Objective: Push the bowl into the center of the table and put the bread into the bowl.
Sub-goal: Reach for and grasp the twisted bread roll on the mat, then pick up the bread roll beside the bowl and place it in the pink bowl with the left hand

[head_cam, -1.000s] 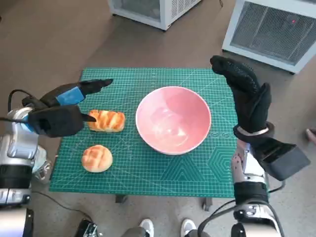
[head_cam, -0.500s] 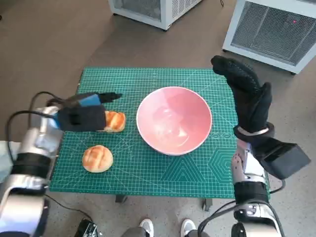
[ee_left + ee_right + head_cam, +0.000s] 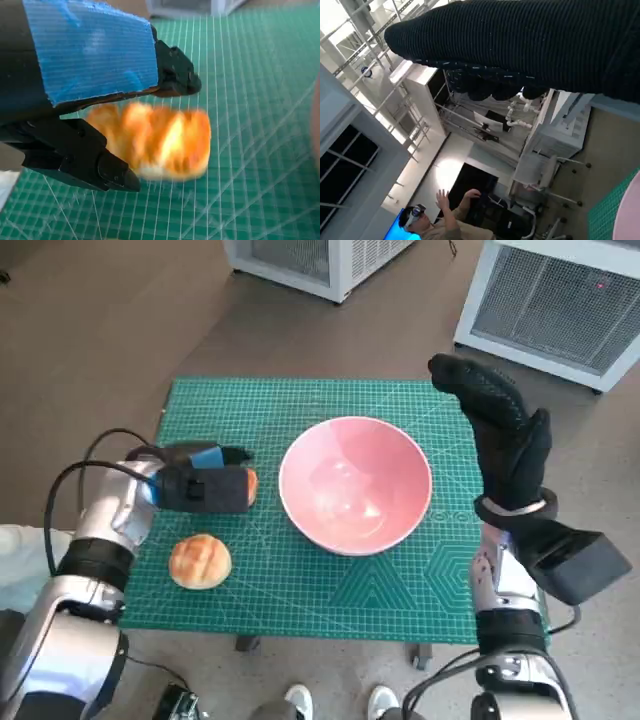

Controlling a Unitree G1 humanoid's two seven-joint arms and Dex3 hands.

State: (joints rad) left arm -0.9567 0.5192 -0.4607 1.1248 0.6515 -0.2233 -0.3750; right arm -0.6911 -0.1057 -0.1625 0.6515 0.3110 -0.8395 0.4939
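The bowl [image 3: 355, 484] is sitting on the mat [image 3: 300, 400] around the middle of the table, slightly to the right. To its left a long bread [image 3: 155, 140] is lying under the left hand [image 3: 200, 485], with a round bread [image 3: 200, 561] lying nearer on the left. The right hand [image 3: 500, 435] is standing upright at the mat's right edge, just beside the bowl

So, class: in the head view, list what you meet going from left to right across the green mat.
Round bread roll → left hand, over the oblong bread → pink bowl → right hand, raised at the mat's right edge.
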